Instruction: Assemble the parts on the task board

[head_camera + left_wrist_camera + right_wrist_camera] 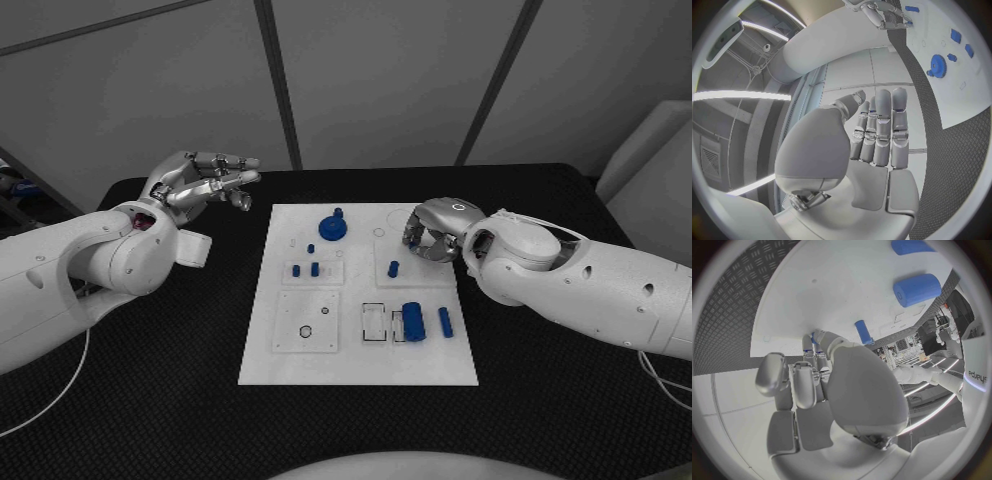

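Note:
The white task board lies in the middle of the black table. A blue gear stands at its far side, and small blue pegs sit below the gear. One more peg stands right of centre. A blue cylinder and a thin blue piece lie near the board's right edge. My right hand reaches down to the board's far right part with its fingers curled. There its thumb and a finger pinch a small blue part. My left hand is raised off the board's far left corner and holds nothing.
A pale object stands at the table's far right. Black table surface surrounds the board on every side. The left wrist view shows the gear and my right hand over the board.

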`<state>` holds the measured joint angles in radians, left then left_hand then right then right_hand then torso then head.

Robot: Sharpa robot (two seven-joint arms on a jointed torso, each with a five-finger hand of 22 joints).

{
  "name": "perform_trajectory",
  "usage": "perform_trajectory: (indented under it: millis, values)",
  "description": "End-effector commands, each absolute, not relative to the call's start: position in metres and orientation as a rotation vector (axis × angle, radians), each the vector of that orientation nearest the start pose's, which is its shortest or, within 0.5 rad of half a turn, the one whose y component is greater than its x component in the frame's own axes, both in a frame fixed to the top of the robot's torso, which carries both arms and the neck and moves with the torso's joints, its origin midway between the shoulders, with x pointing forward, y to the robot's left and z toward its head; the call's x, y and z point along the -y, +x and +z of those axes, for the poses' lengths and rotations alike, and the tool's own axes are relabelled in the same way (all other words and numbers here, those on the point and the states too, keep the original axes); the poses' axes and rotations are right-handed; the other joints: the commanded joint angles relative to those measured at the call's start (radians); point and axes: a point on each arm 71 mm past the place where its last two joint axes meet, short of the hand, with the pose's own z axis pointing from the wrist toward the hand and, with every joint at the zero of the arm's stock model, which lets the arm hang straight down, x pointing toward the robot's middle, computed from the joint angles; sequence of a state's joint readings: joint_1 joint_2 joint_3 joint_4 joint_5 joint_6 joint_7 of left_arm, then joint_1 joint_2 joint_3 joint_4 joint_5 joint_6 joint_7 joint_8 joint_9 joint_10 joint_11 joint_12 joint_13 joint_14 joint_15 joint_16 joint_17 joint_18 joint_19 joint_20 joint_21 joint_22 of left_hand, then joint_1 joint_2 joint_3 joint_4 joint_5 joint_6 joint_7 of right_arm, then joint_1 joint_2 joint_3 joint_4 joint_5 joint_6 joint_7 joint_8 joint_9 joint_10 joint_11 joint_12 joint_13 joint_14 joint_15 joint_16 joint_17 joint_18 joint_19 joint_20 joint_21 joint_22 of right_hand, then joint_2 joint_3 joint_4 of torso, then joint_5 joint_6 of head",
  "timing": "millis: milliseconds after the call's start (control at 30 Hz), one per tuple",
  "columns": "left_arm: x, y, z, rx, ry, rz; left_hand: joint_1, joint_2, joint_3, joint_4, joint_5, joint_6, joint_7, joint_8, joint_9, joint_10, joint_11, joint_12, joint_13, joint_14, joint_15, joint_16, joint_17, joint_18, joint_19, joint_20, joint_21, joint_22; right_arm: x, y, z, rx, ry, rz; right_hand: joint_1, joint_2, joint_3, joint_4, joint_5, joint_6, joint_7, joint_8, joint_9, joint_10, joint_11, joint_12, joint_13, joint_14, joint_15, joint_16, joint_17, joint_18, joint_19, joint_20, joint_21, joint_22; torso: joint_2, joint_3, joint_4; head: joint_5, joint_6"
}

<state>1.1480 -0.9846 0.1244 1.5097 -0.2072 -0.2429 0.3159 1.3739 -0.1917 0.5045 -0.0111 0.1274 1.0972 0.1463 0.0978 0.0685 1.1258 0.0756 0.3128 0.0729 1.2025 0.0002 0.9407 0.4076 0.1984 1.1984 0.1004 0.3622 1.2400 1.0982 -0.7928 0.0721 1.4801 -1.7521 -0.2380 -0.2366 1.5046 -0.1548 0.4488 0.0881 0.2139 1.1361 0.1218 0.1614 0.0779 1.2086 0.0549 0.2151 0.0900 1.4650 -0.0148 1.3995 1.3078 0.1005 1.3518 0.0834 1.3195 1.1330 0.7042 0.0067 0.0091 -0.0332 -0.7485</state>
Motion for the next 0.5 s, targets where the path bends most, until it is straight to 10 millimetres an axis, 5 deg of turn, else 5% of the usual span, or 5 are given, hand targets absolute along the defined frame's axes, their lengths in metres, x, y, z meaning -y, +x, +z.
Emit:
perform_trajectory:
  millis: [33,500]
  values:
    - [-0.282,0.497,-0.142,-1.376,-0.966,-1.452,-0.001,0.011,-0.001,-0.007,-0.002,0.004,0.002,0.003,-0.001,-0.002,0.005,0.005,-0.001,-0.008,0.001,-0.004,-0.002,-0.017,-0.008,0.001,-0.004,-0.001,0.190,0.488,-0.200,-1.621,-0.275,0.432,0.001,0.015,0.012,-0.012,-0.006,0.010,0.003,0.001,0.001,0.012,0.001,-0.009,0.003,0.058,-0.009,0.006,0.012,-0.010,0.007,-0.002,0.007,0.005,0.000,0.0013,-0.0003,0.000,-0.001]
    - [-0.284,0.498,-0.143,-1.376,-0.969,-1.447,-0.001,0.013,-0.002,-0.008,-0.003,0.003,0.003,0.002,-0.002,-0.005,0.006,0.005,-0.002,-0.008,0.002,-0.006,-0.004,-0.017,-0.008,0.001,-0.006,-0.003,0.189,0.479,-0.190,-1.546,-0.258,0.475,-0.004,0.013,0.022,-0.027,-0.008,0.016,0.004,-0.002,0.001,0.019,0.000,-0.018,0.004,0.058,-0.009,0.007,0.010,-0.011,0.010,-0.003,0.012,0.012,0.000,0.0000,-0.0013,-0.003,0.001]
